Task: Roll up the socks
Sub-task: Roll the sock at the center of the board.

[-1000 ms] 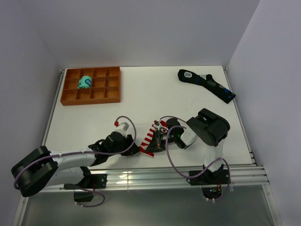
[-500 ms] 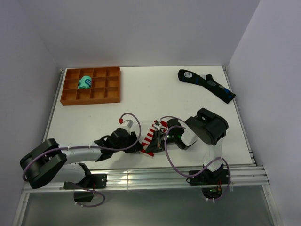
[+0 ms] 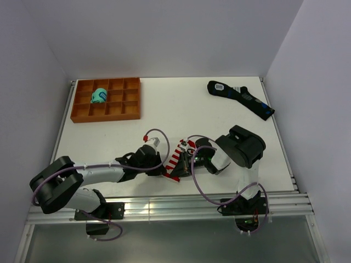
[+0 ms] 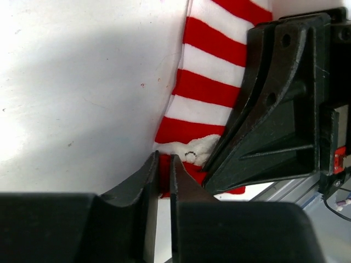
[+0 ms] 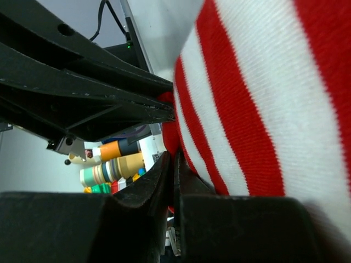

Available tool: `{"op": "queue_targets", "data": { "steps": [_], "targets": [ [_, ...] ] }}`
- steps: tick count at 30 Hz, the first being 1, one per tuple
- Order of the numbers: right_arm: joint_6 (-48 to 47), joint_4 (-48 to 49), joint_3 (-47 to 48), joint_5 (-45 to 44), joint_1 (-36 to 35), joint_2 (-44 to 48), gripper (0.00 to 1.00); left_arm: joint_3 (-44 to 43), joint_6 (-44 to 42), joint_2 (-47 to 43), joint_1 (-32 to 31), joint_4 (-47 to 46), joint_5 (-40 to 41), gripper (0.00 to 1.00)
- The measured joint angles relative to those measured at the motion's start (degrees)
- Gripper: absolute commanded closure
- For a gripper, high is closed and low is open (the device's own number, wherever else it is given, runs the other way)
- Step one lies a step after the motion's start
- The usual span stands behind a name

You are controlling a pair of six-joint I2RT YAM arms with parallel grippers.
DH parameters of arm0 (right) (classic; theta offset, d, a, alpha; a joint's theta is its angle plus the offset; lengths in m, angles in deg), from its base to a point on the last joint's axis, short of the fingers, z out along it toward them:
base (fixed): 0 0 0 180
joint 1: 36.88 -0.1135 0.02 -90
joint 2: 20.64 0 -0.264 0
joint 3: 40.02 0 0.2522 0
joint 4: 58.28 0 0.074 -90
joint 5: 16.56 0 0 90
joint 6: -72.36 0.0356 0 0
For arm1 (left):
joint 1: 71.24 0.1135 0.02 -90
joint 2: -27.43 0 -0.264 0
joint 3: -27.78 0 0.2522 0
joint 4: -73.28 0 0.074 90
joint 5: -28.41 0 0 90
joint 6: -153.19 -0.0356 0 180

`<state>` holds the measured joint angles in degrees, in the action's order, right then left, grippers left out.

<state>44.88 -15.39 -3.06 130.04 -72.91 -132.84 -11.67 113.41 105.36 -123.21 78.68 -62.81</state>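
**Both hands clamped on the striped socks, roll barely begun**

The left hand point(image 4: 164, 160) had its fingers drawn almost together, with a sliver of red cloth in the narrow gap. It looked clenched on the red end of the striped socks point(image 3: 174, 160). Just across from it, nearly touching, the right hand point(image 5: 173, 156) was pinched tight on the same red end. The striped cloth ran up and away from its fingertips and filled the right half of that wrist view.

Between the two hands the socks lay mostly stretched out on the table point(image 3: 181, 115). Their red and white bands were open to view, and no turn of cloth showed anywhere. By my reading the grip was set and the rolling itself was all left to do, along with setting the bundle down.

Well beyond the left hand, and off to its outer side, stood an orange compartment tray point(image 3: 131, 98) with a teal sock bundle point(image 3: 100, 96) in one cell. Far beyond the right hand a long black sock point(image 3: 241, 97) lay untouched.
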Motion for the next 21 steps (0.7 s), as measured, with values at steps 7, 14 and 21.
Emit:
{"op": "queue_targets", "data": {
  "steps": [7, 14, 21],
  "targets": [
    [-3.39, -10.82, 1.03, -3.21, 0.31, 4.79, 0.73, -8.76, -2.14, 5.03, -0.28, 10.05, 0.02, 0.93],
    [-6.58, -24.87, 1.14, -11.98, 0.28, 15.39, 0.61, -16.92, -4.2, 10.12, -0.92, 18.8, 0.74, 0.94],
    [-11.67, -31.08, -3.34, -26.91, 0.46, 27.96, 0.6, -20.55, -5.51, 12.41, -1.01, 23.28, 0.94, 0.95]
  ]
}}
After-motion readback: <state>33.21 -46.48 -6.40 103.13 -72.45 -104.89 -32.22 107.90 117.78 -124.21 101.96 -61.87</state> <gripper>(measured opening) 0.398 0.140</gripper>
